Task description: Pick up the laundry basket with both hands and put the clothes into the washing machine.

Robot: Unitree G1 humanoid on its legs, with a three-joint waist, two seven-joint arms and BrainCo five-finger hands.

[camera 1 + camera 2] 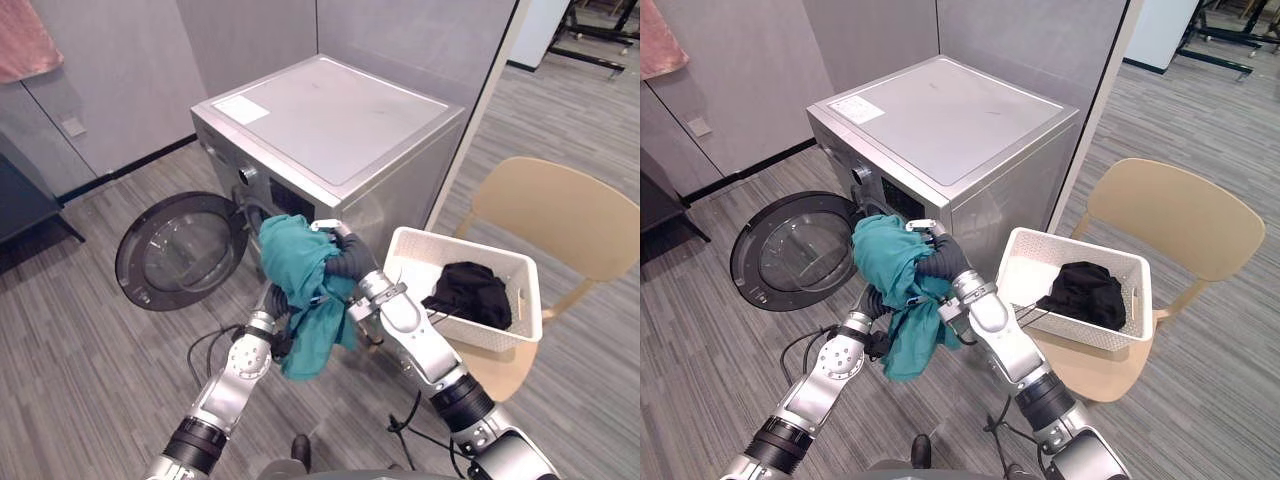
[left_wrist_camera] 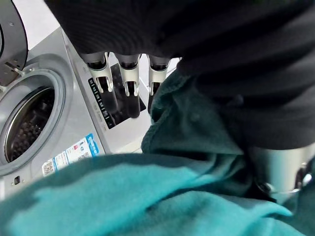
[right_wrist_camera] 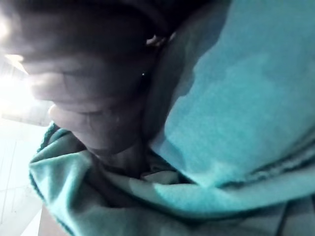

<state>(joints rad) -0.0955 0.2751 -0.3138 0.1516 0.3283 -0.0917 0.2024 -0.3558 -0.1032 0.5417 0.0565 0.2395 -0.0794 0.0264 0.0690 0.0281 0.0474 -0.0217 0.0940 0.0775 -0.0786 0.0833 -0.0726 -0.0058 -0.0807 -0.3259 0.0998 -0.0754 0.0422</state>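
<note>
As right hand [image 1: 347, 254] carries it | teal garment [image 1: 300, 290] hangs vertical | top near washer [image 1: 330, 120]

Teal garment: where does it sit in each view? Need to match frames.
Left eye: teal garment at centre, in front of the washing machine.
Right eye: left of centre.
Left wrist: close up, between camera and washing machine.
Right wrist: close up, in folds.
Shared landmark: washing machine, in both eye views and the left wrist view.

Teal garment [image 1: 300, 275] hangs bunched before open washing machine [image 1: 330, 125]
</note>
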